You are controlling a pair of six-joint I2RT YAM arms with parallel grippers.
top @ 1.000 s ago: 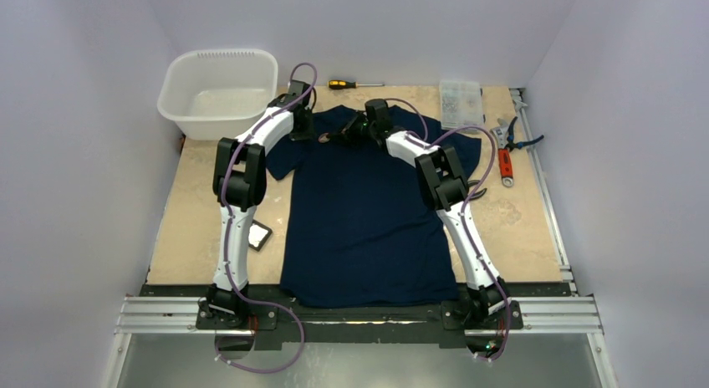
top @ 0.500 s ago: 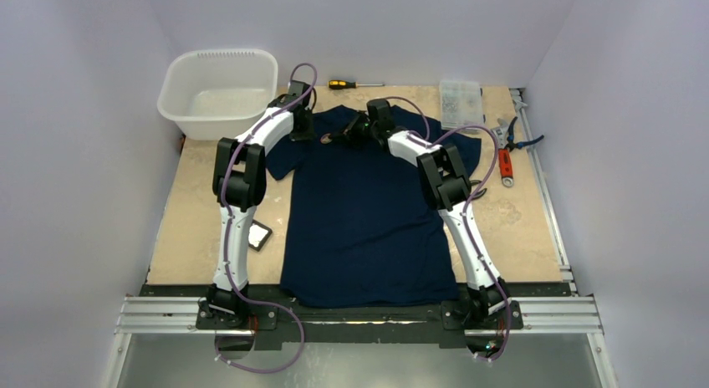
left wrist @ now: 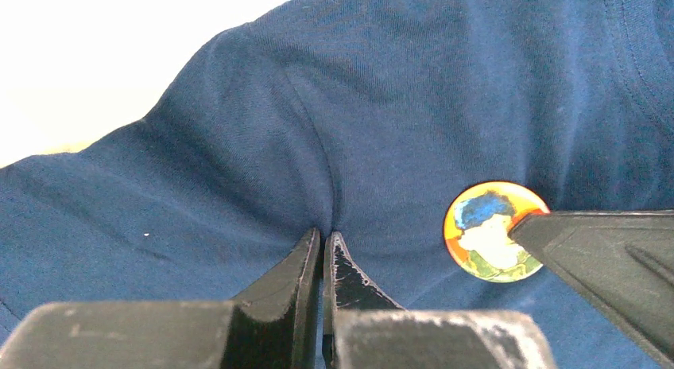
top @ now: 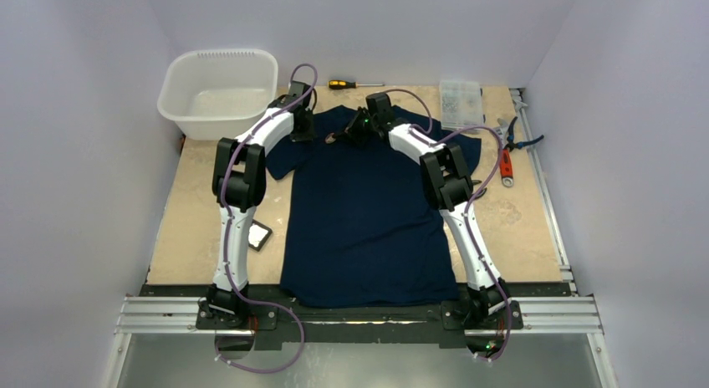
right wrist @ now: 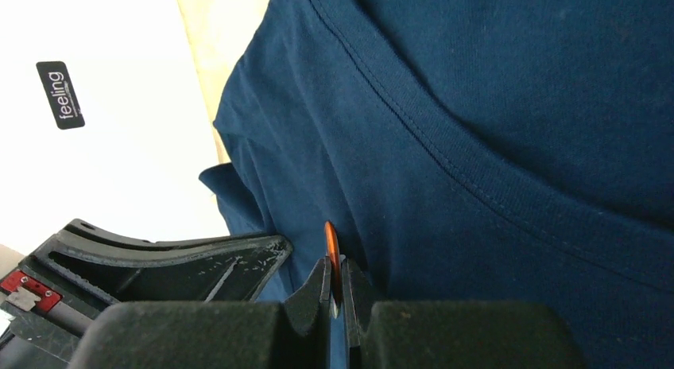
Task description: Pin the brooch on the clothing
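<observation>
The left tool (left wrist: 323, 240) was fully closed, its tips pinching a raised fold of the navy T-shirt (left wrist: 381, 106) near the collar. Just to its right, the right tool (right wrist: 335, 267) was clamped nearly shut on the brooch (right wrist: 329, 243), gripping the orange disc by its edge so that it stood upright between the fingers, against the cloth. The left tool's camera saw its face, a blue-haired figure on orange. The rest of the shirt lay spread on the bench (top: 518, 229), nearer the arm bases than either tool.
</observation>
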